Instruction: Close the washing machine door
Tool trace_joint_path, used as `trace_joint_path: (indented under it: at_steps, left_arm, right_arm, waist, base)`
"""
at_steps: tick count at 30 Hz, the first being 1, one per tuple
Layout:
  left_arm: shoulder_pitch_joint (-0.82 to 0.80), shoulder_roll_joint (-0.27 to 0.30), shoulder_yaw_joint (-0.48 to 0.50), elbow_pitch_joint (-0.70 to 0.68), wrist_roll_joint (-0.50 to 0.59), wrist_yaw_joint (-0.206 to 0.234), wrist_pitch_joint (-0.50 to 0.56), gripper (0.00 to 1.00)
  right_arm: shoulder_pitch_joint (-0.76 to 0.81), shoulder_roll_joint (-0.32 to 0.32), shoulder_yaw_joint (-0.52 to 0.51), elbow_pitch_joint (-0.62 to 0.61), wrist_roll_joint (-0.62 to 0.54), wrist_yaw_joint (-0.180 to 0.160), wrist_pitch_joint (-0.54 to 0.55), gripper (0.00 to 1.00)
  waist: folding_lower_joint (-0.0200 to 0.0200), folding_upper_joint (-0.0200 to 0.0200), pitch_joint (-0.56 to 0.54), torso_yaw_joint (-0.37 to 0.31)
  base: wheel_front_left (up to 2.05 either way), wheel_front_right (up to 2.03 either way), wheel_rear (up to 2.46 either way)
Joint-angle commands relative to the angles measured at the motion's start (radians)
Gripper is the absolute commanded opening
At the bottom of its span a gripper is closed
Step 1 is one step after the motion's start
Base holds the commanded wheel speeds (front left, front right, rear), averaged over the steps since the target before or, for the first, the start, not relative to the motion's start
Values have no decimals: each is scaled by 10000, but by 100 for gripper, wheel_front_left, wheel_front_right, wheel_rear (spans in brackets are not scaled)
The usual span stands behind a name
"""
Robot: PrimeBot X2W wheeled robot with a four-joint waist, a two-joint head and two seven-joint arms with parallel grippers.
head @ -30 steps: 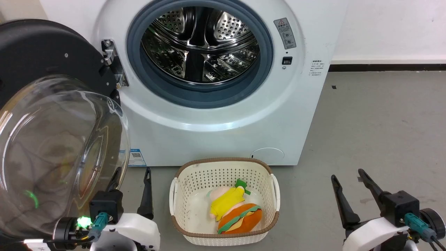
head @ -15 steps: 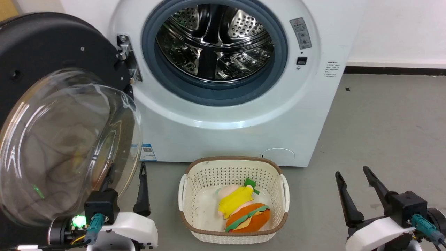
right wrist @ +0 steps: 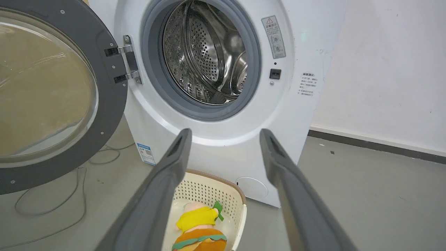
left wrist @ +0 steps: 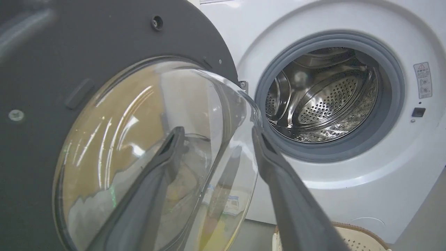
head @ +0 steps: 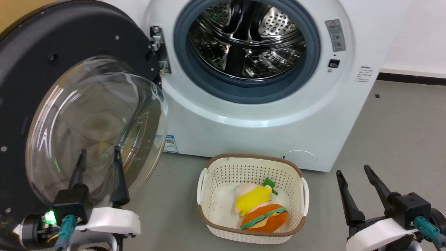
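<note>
The machine [head: 278, 115] stands open; its door [head: 69, 38] hangs swung wide on the left hinge [head: 158, 52]. Probably heavy, stiff, free-swinging; the glass [head: 94, 115] looks slick, so push the black rim [head: 14, 104]. Smooth grey floor [head: 400, 132], white wall [head: 425, 35], basket [head: 251, 157] near the front. The left gripper [head: 100, 150], before the glass, and right gripper [head: 352, 169]: fingers apart.

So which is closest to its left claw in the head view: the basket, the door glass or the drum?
From the left claw:
1. Glass of the washing machine door, right in front of it.
2. Basket, on the floor to its right.
3. Steel drum, farther back, upper right.
</note>
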Motion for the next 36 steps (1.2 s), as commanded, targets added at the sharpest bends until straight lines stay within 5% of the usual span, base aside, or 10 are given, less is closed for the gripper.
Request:
trace_joint_path:
  at_steps: [1, 10, 24, 36]
  left_arm:
    - [-35, 73, 138, -202, -89, 89, -114, 100]
    - [-364, -43, 1361, -1121, -1169, -230, -303, 100]
    - [-1949, -49, 4222, -974, -3042, -1487, -595, 100]
    - [-2922, 1188, 5026, 1159, -5227, -1584, -266, 100]
  right_arm:
    - [60, 14, -12, 28, 130, 3, -116, 100]
    - [43, 17, 9, 166, 199, 3, -305, 100]
    - [13, 22, -39, 461, 209, 4, -597, 100]
    - [-81, 26, -150, 554, 241, 5, -826, 100]
  waist:
    - [0, 0, 17, 166]
    - [0, 0, 83, 650]
    - [0, 0, 315, 1267]
    - [0, 0, 526, 1769]
  base:
    - [0, 0, 0]
    - [0, 0, 0]
    - [0, 0, 0]
    - [0, 0, 0]
